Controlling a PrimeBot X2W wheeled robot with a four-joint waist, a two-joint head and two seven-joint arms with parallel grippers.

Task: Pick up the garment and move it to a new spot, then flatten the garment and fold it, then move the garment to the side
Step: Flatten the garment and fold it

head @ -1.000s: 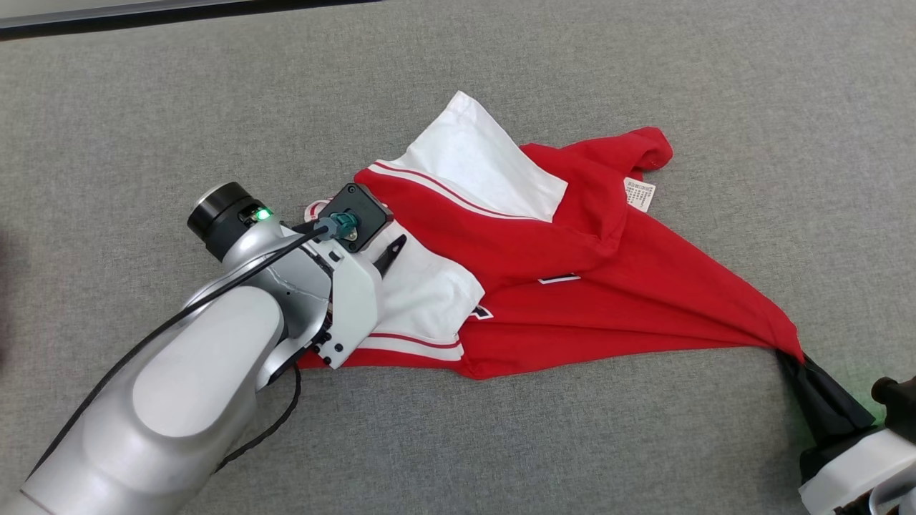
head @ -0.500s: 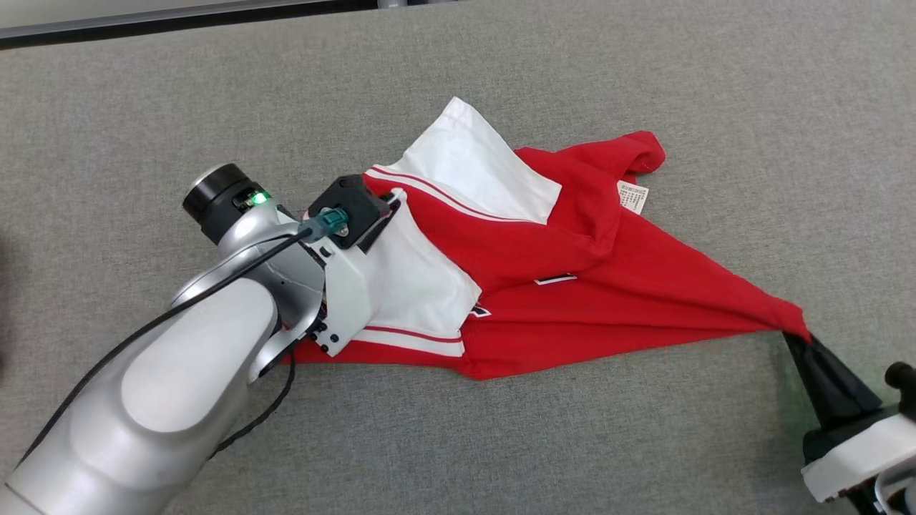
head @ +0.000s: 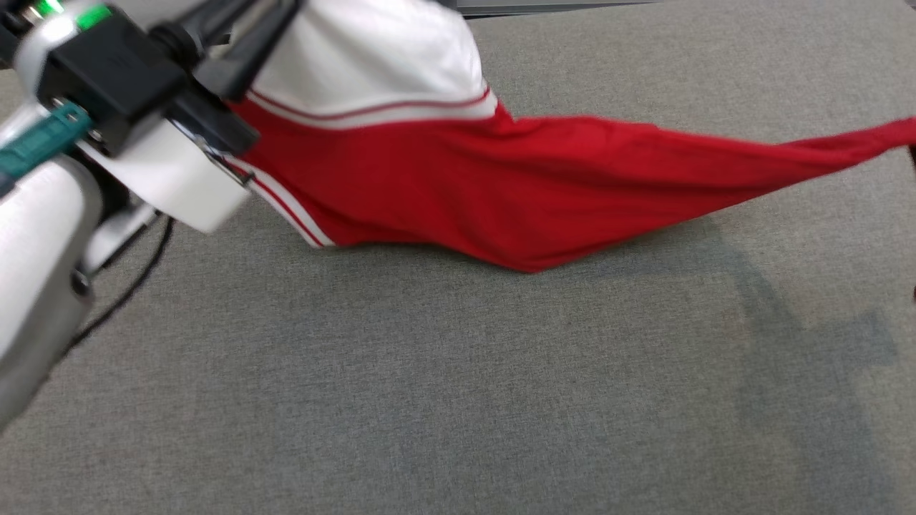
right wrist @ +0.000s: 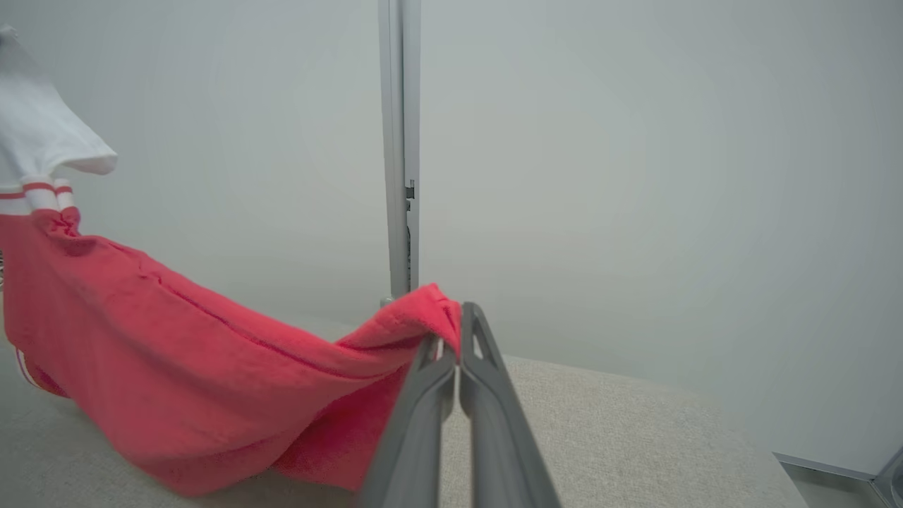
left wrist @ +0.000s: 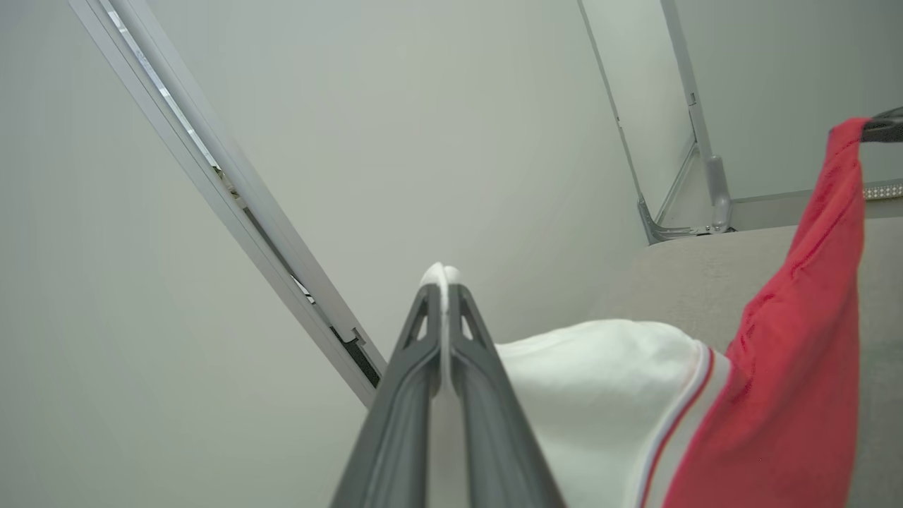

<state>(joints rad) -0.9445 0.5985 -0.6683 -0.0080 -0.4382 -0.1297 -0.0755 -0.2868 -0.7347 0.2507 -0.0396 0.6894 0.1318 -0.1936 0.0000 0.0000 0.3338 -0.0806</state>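
Head view: the red-and-white jersey hangs stretched across the far side of the grey counter. Its white sleeve is up at the far left, and the red body tapers off the right edge. The left jaws are closed on the white sleeve cloth. The middle sags low and throws a shadow beneath it; I can't tell whether it brushes the counter.

Left wrist view: my left jaws are pressed together with only a sliver of white fabric showing at the tips. The sleeve and the red body drape away to the right.

Right wrist view: the right jaws are clamped shut on a bunched red corner, and the rest of the jersey droops left towards the counter.

I judge it light, soft and completely limp, so it will only keep whatever shape the tension gives it. The left pinch looks thin, so a sharp pull could slip it free. For flattening, I'd rather hold the hem corners or shoulder seams than loose sleeve cloth.
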